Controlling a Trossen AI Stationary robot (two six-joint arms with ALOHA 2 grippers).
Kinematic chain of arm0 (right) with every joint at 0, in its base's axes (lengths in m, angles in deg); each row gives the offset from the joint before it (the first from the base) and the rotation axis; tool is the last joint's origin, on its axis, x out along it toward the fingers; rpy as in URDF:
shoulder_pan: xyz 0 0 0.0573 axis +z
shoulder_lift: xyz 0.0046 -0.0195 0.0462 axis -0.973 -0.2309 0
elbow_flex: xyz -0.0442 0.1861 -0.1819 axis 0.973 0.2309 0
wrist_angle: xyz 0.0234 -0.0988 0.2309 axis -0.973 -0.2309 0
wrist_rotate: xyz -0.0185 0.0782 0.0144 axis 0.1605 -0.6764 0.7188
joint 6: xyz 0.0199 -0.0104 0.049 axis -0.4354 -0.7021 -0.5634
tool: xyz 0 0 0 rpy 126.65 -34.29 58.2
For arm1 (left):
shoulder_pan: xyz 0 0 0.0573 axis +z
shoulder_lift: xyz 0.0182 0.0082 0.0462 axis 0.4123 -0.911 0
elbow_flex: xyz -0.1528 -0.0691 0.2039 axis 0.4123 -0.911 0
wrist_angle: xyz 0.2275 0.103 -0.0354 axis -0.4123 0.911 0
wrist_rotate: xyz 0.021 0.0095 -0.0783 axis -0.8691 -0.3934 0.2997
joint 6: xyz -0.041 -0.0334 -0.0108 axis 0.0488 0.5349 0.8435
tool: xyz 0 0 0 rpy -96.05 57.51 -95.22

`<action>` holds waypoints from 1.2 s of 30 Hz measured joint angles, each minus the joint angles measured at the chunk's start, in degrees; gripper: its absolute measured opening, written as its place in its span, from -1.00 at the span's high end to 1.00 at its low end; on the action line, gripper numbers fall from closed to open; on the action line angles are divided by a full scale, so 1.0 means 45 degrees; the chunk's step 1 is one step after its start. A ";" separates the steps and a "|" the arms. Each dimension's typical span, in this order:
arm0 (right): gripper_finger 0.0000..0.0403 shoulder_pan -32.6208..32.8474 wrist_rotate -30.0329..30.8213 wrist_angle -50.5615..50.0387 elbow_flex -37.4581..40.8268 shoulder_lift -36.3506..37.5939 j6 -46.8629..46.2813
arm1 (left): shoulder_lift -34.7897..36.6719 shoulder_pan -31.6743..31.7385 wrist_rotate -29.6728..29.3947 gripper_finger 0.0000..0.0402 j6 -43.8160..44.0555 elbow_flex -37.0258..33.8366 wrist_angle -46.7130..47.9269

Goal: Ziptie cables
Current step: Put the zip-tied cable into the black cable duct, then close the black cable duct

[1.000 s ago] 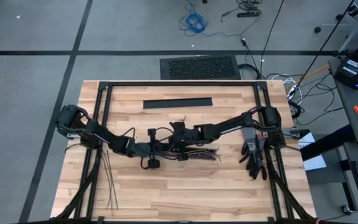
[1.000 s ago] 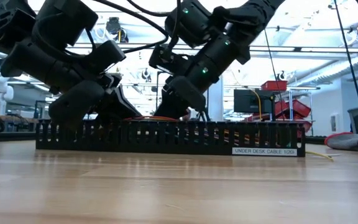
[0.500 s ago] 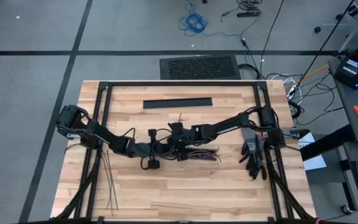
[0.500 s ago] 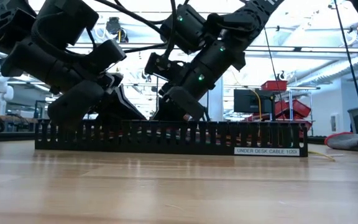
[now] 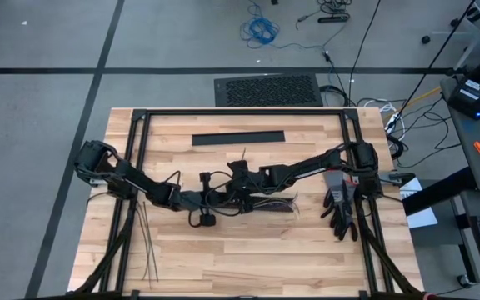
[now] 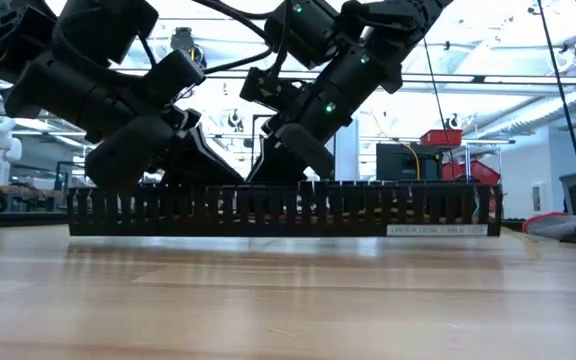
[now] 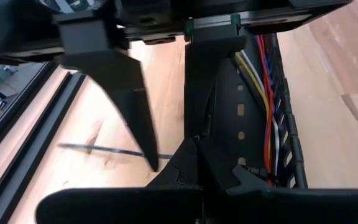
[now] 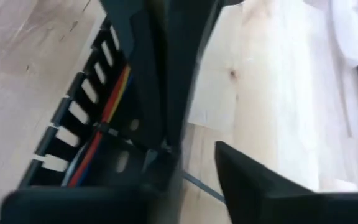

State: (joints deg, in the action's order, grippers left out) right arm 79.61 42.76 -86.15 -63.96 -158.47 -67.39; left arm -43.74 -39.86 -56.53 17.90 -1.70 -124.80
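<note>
A black slotted duct (image 5: 269, 202) lies at the table's middle. The cables (image 7: 263, 93) run along inside it, red, yellow, blue and white, and show in the right wrist view too (image 8: 101, 118). My left gripper (image 5: 232, 202) is shut at the duct's left end. My right gripper (image 5: 242, 197) stands open there. One finger (image 7: 210, 81) is over the duct's far wall and the other (image 7: 135, 112) is over bare wood. A ziptie (image 7: 98, 148) lies on the wood, running from that spot toward the far edge. Several more zipties (image 5: 144, 242) lie near left. My left gripper comes in low from the table's left, along the duct, and is shut on the far wall at the duct's left end (image 7: 225, 163). Its own fingers hide the pinch. The ziptie's end (image 7: 169, 155) reaches the same spot; whether it is between the fingers too, I cannot tell.
A pair of black gloves (image 5: 340, 210) lies at the right. A second black duct piece (image 5: 238, 138) lies near the far edge. Black frame rails (image 5: 136, 167) run along the table's sides. Bare wood stretches along the near edge (image 5: 248, 258).
The duct has shifted a little toward the far edge and tipped, so its slotted near wall no longer splays toward the near edge. In the low view it sits higher than before. My right gripper has risen a little above the duct's left end.
</note>
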 joint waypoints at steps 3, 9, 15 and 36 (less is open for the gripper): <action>0.32 0.0006 0.0375 0.0008 0.0000 0.0012 -0.0240 | 0.0004 0.0000 0.0020 1.00 -0.0005 0.0000 0.0057; 0.02 0.0063 0.2950 0.0226 -0.0097 0.0141 -0.0425 | -0.0030 0.0025 0.0027 1.00 0.0020 -0.0010 0.0265; -0.02 0.0006 0.6994 0.0682 -0.0078 0.0154 0.0042 | -0.0030 0.0049 0.0272 0.98 0.0138 -0.0010 0.0216; 0.21 0.1654 0.7127 -0.5258 -0.0038 0.2682 -0.4682 | 0.2487 -0.0725 -0.2940 -0.05 0.0613 0.0548 0.3411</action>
State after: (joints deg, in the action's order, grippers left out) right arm 87.05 74.83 -109.81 -64.14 -146.40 -88.46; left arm -32.54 -43.12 -69.75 20.66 0.76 -109.45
